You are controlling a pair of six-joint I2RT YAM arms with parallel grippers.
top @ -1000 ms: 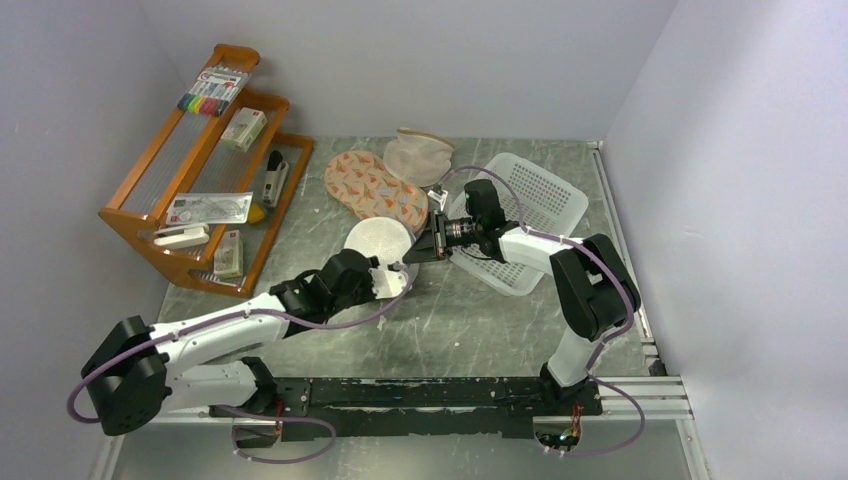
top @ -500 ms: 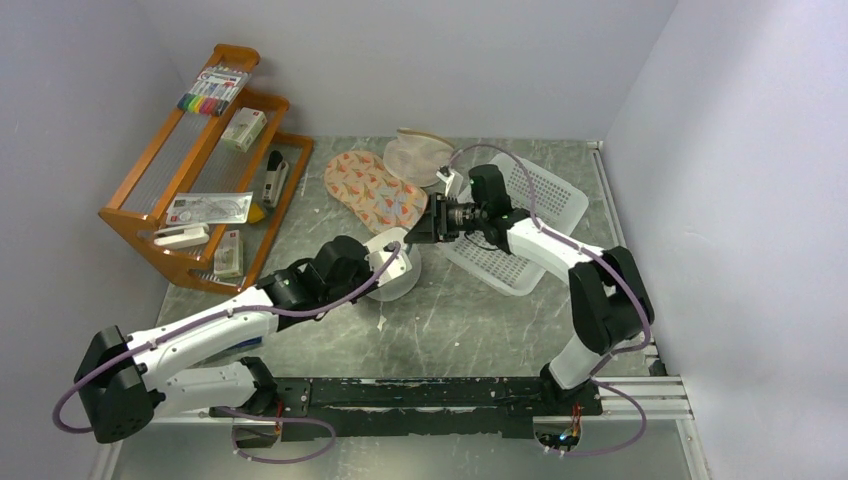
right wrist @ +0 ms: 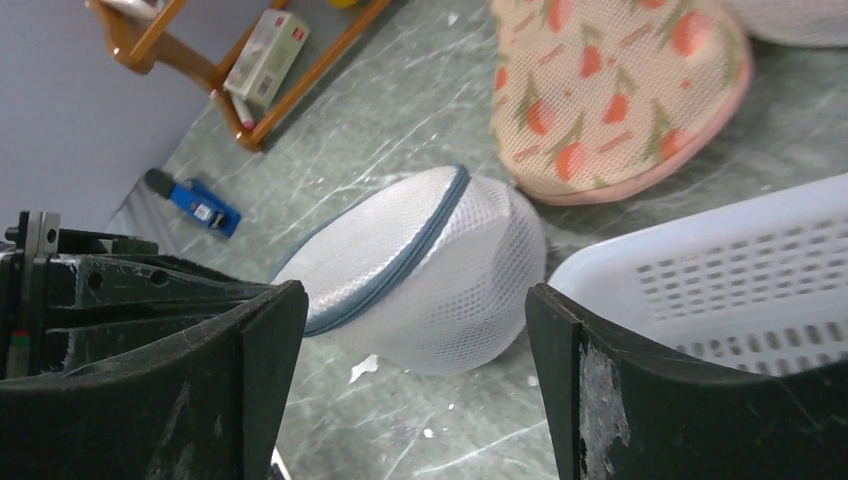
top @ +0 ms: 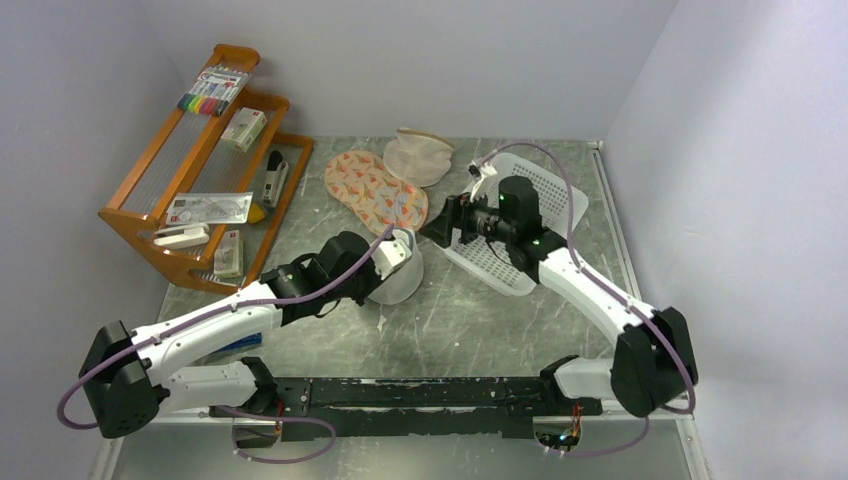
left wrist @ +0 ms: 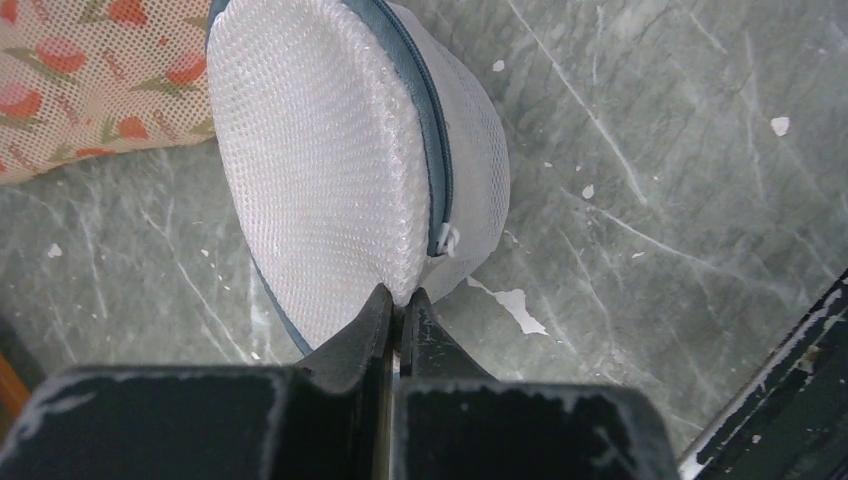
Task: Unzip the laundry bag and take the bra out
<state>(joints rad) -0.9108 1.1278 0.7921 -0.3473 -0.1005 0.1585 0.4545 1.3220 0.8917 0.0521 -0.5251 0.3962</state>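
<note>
The laundry bag (top: 402,282), a white mesh dome with a grey-blue zip rim, stands tilted on its edge at the table's middle. My left gripper (left wrist: 400,298) is shut on a fold of mesh at the bag's (left wrist: 330,170) lower edge. The small white zip pull (left wrist: 443,240) hangs just right of that pinch. My right gripper (top: 441,224) is open and apart from the bag, just to its right, beside the basket. In the right wrist view the bag (right wrist: 440,260) lies beyond the wide-apart fingers (right wrist: 262,330). The zip looks closed and the bra is hidden.
An orange floral pouch (top: 375,190) and a beige mesh pouch (top: 420,155) lie behind the bag. A white perforated basket (top: 545,200) sits at the right under the right arm. A wooden rack (top: 200,170) with small items stands at the left. A blue item (right wrist: 195,205) lies near the rack.
My left gripper closed on the bag's mesh and tipped the bag up on its edge. My right gripper opened wide and drew back right toward the basket.
</note>
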